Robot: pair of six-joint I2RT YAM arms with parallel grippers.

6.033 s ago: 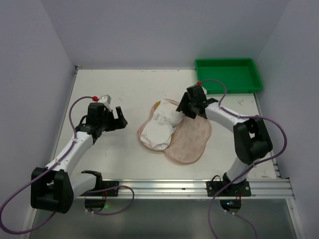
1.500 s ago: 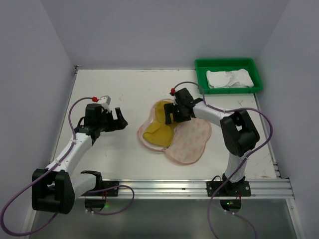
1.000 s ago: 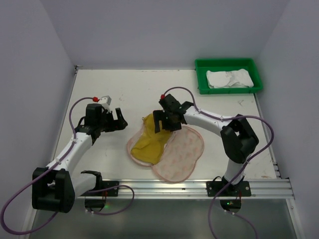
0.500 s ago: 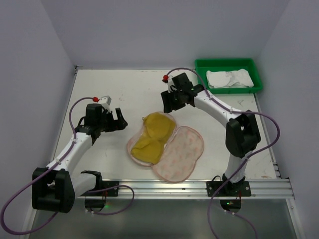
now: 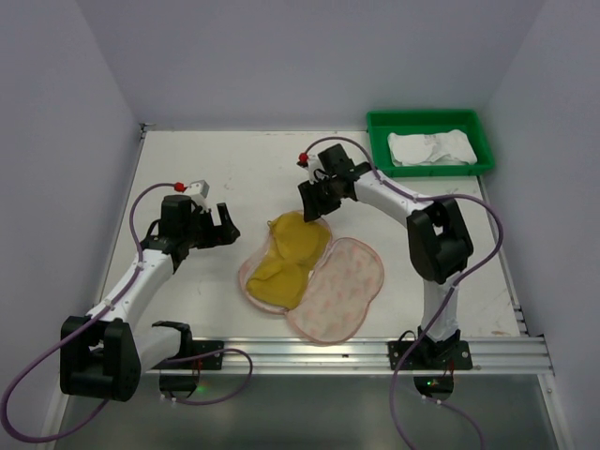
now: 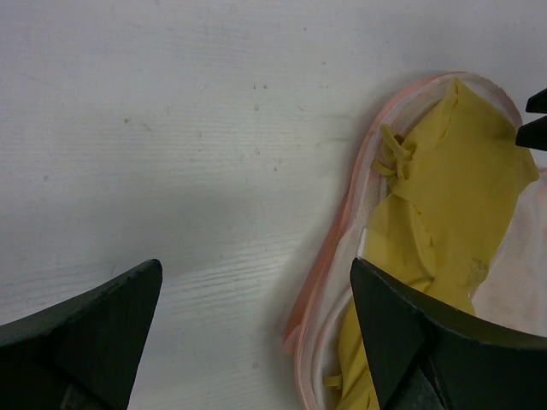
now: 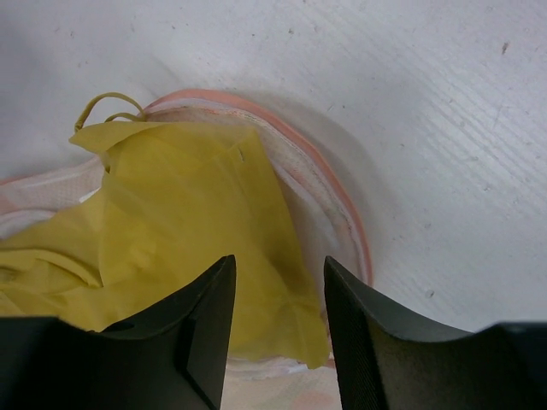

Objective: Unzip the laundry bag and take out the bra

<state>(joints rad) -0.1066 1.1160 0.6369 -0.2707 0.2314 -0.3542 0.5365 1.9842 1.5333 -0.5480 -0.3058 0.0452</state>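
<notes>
Right jaws hang half-spread and empty over the yellow bra (image 7: 171,213), left jaws spread wide, so a low pinch could snag the laundry bag (image 7: 325,213) lining too.

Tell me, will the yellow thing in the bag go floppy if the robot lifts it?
Probably floppy: the yellow garment lies creased and folded in the laundry bag, so it would likely droop. It looks thin, so probably light. Its thin strings might snag on the rim.
</notes>
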